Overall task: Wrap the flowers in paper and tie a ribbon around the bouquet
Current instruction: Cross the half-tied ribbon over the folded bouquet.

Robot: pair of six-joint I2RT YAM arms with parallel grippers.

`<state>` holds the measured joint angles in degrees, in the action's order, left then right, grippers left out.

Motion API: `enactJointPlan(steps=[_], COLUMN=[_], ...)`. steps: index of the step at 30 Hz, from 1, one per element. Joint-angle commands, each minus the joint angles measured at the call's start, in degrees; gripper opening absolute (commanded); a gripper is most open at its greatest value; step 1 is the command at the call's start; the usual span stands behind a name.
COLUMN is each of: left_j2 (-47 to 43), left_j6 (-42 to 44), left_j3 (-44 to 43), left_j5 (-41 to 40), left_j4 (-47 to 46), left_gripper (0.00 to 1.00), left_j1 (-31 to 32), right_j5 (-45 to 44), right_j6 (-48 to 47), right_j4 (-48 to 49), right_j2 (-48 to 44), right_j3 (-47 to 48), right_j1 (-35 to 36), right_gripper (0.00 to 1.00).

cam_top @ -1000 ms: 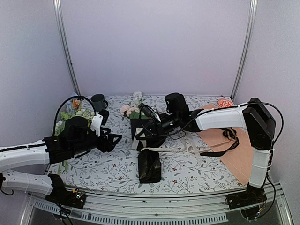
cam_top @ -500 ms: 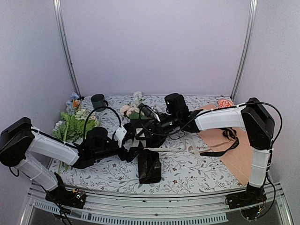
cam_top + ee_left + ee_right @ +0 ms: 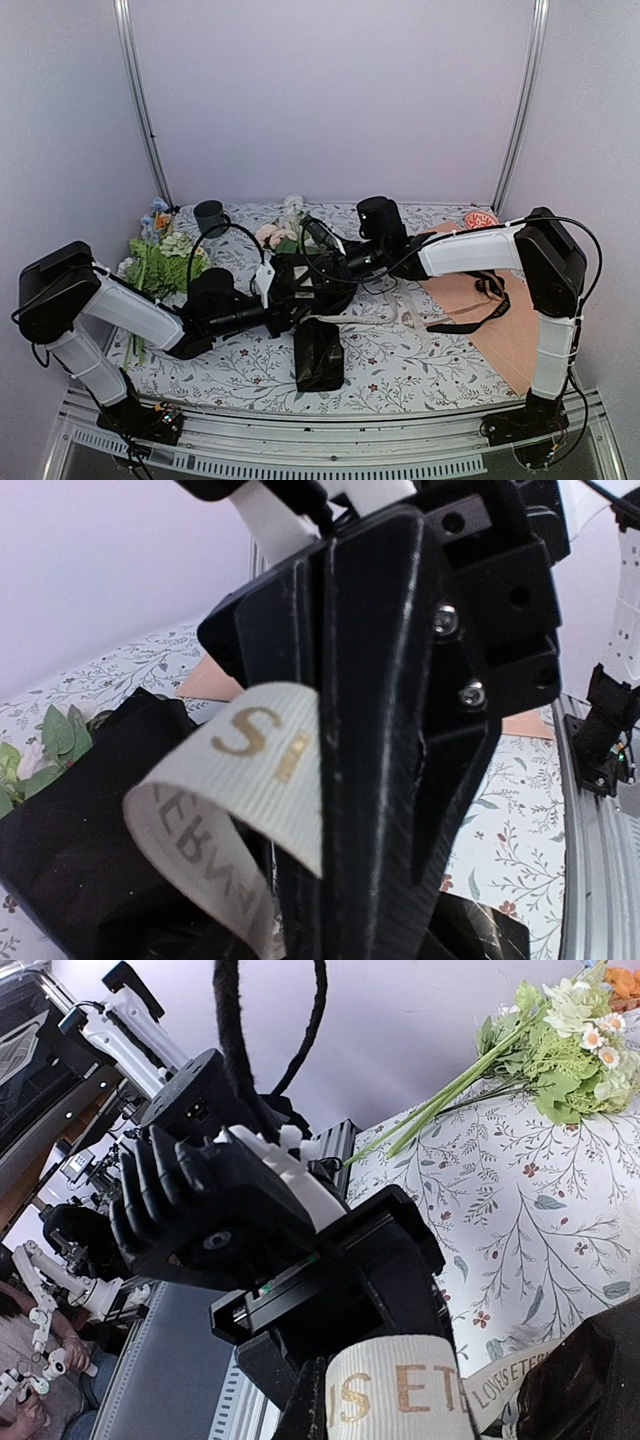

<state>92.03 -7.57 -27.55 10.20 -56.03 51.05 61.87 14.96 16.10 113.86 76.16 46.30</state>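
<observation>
The bouquet lies mid-table: pink and white flowers [image 3: 279, 235] stick out of the black paper [image 3: 319, 356]. The cream ribbon [image 3: 366, 320] trails right from the wrap. My right gripper [image 3: 318, 272] hovers over the wrap, shut on a loop of the ribbon [image 3: 400, 1395] with gold letters. My left gripper [image 3: 292, 300] meets it from the left. In the left wrist view the ribbon [image 3: 250, 770] runs in between close dark fingers. These fingers are my right gripper's, and whether my left ones have closed is unclear.
A leftover mixed bunch [image 3: 155, 265] lies at the far left, with a dark cup [image 3: 210, 215] behind it. A peach sheet [image 3: 505, 330] with a black strap ribbon [image 3: 488, 300] covers the right side. A small orange-red object [image 3: 480, 218] sits at the back right.
My left arm has swung in from the left side to the bouquet, and its gripper now meets the right gripper at the ribbon. The right arm has hardly moved.
</observation>
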Motion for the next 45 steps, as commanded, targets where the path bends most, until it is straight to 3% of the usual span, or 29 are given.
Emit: enactJointPlan(steps=[1,4,5,8,11,14,17,20,24,28,36,40,43,45], left_j2=[1.57,1.63,1.46,1.14,0.89,0.95,1.03,1.13,1.18,0.72,1.11,1.38,1.38,1.31], left_j6=[-1.44,-2.19,-2.46,-3.34,-4.01,-3.43,-1.12,2.00,6.21,7.08,7.55,7.62,7.62,7.73], left_j3=[-1.08,-1.32,-1.16,-1.06,-2.01,-3.07,-4.44,-6.10,-6.82,-6.91,-7.34,-7.58,-7.69,-7.78], left_j5=[1.79,2.12,2.20,1.99,-0.76,-2.64,-2.79,-3.34,-4.60,-5.19,-6.93,-7.07,-7.20,-7.30], left_j4=[-2.44,-2.07,-2.02,-0.89,3.53,7.21,10.67,15.14,18.61,20.07,21.49,22.08,22.41,22.58], left_gripper=[0.24,0.02,0.00,0.00,0.00,0.00,0.00,0.00,0.00,0.00,0.00,0.00,0.00,0.00], left_j1=[0.92,1.02,0.99,1.13,1.09,1.23,1.31,1.50,2.19,2.59,3.96,4.10,4.30,4.46], right_j5=[-0.64,-1.94,-2.92,-6.18,-10.67,-23.89,-39.84,-49.84,-49.96,-48.34,-51.59,-52.81,-51.03,-49.41], right_j6=[1.27,1.54,1.64,2.61,3.84,3.68,4.42,6.57,4.70,-1.83,-6.42,-7.38,-7.85,-7.98], right_j4=[2.10,1.97,1.88,0.79,-3.37,-12.82,-24.75,-34.57,-40.60,-45.22,-46.90,-46.68,-46.00,-46.14], right_j2=[1.12,0.44,0.02,-2.23,-7.27,-14.54,-20.46,-22.37,-17.79,-9.27,1.40,3.73,4.14,3.51], right_j3=[-0.44,-1.03,-1.41,-3.60,-6.22,-11.00,-14.56,-17.45,-15.87,-7.75,-0.29,1.14,1.71,2.29], right_j1=[-0.34,-0.42,-0.46,-1.25,-3.38,-6.04,-9.34,-13.91,-20.05,-20.46,-20.21,-20.11,-20.11,-20.11], right_gripper=[0.00,0.00,0.02,0.22,0.35,0.45,0.49,0.53,0.54,0.55,0.50,0.27,0.02,0.00])
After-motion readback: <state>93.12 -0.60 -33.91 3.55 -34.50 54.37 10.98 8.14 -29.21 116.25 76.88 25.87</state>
